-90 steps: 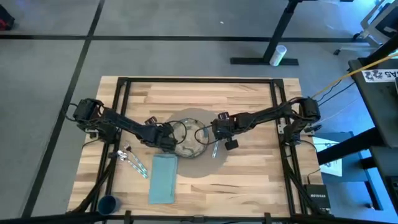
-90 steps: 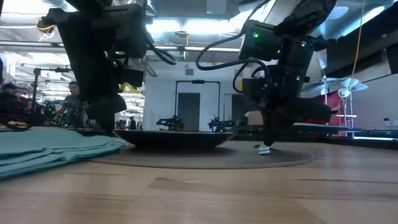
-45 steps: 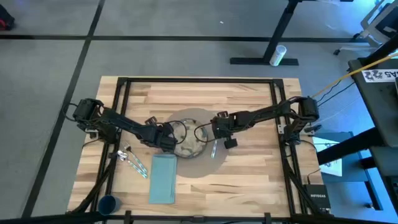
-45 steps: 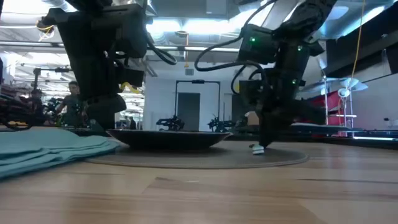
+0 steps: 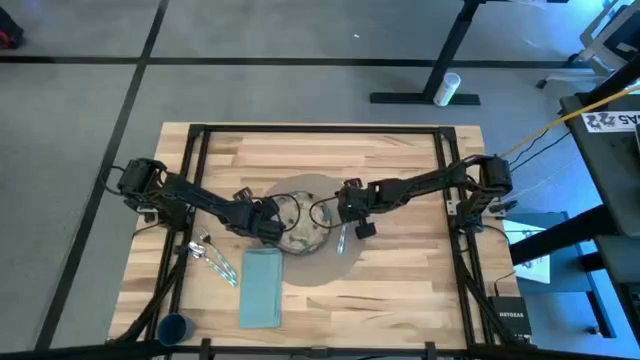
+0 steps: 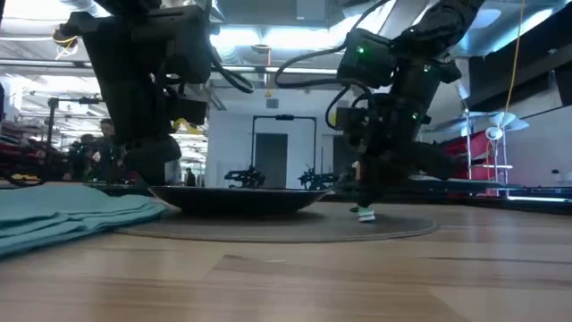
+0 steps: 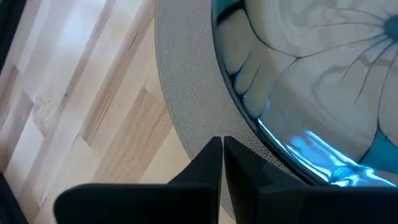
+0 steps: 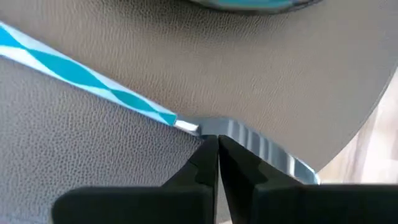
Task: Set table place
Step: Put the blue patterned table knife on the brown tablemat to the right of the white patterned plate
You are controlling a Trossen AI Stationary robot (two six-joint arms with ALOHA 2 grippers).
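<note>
On placemat [image 8: 124,56] beside plate [image 5: 300,234]: knife [image 8: 249,146] under right gripper [image 8: 217,142], fingertips pressed together.

floor [image 5: 270,90]: grey, dark seams | black stand base [image 5: 425,97] | ceiling lights [image 6: 259,38] | dark doorway [image 6: 270,159]

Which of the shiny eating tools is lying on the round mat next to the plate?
The one under the right pincer: a single silver piece on the placemat, right of the plate. The other pieces lie on bare wood, left of the napkin.
</note>
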